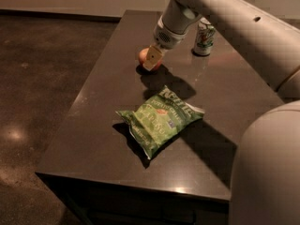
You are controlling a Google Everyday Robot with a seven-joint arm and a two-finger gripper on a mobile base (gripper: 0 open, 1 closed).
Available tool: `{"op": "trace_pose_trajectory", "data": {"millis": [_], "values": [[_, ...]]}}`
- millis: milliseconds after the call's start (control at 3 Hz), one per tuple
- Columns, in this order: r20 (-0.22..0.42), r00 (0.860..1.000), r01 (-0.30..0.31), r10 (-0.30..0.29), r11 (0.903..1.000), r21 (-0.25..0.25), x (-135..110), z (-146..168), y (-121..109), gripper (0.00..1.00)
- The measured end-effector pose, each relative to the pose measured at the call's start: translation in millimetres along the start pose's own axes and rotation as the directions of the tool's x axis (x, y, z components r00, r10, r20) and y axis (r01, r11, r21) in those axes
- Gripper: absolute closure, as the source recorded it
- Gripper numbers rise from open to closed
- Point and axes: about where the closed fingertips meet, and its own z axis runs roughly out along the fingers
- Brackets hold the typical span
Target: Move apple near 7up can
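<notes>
Judging step as grasp: gripper [152, 59] at apple [143, 56], upper centre; whether holding, cannot tell. Next: secure apple, carry rightward in frame, set beside can [205, 36].

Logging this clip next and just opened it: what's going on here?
A single robot arm reaches over a dark table, its end effector down at the apple toward the table's far side. The 7up can stands upright further right, apart from the apple. A green chip bag lies flat nearer the camera. The apple is not yet beside the can.
</notes>
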Motion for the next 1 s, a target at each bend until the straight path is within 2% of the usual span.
{"op": "trace_pose_trajectory", "data": {"millis": [333,667,1000], "values": [[0.008,0.999,-0.043,0.043,0.9984,0.037,9.3,-19.1,-10.2,0.89],[0.005,0.992,-0.122,0.122,0.9885,0.09,34.3,-42.3,-30.9,1.0],[-0.003,0.974,-0.225,0.228,0.9629,0.149,69.9,-58.9,-54.8,1.0]]}}
